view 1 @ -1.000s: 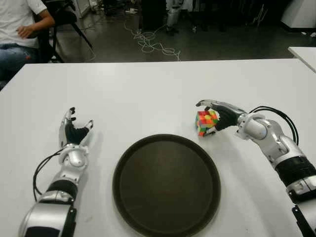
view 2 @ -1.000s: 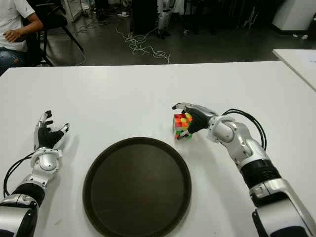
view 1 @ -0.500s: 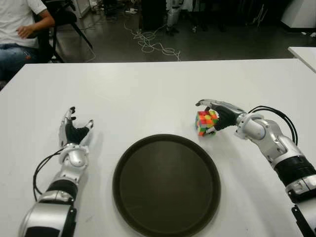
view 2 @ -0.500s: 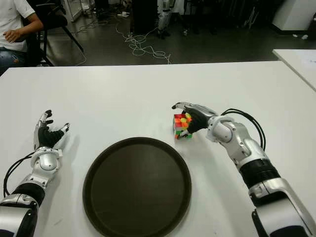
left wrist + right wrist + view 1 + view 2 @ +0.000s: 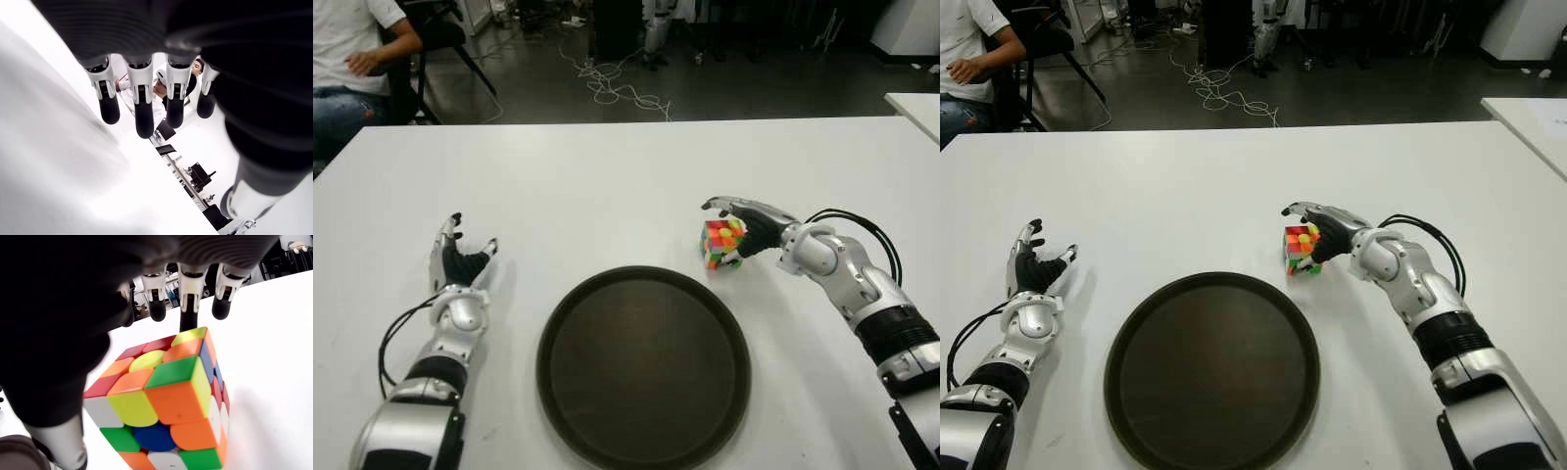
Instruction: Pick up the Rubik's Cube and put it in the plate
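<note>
The Rubik's Cube point(image 5: 721, 244) stands on the white table point(image 5: 607, 176) just beyond the right rim of the dark round plate point(image 5: 643, 364), which has nothing in it. My right hand point(image 5: 740, 225) is cupped over the cube from the right. In the right wrist view its straight fingers point(image 5: 188, 308) reach past the cube's point(image 5: 161, 401) top without closing on it, and the thumb stays off to one side. My left hand point(image 5: 460, 257) shows at the table's left, beside the plate, its fingers point(image 5: 142, 107) spread and holding nothing.
A seated person point(image 5: 352, 59) is at the far left beyond the table. Cables point(image 5: 617, 88) lie on the floor behind it. Another white table's corner point(image 5: 915, 108) shows at the far right. Bare tabletop surrounds the plate.
The right hand has edged slightly farther over the cube; the cube has barely shifted. The left hand has not moved.
</note>
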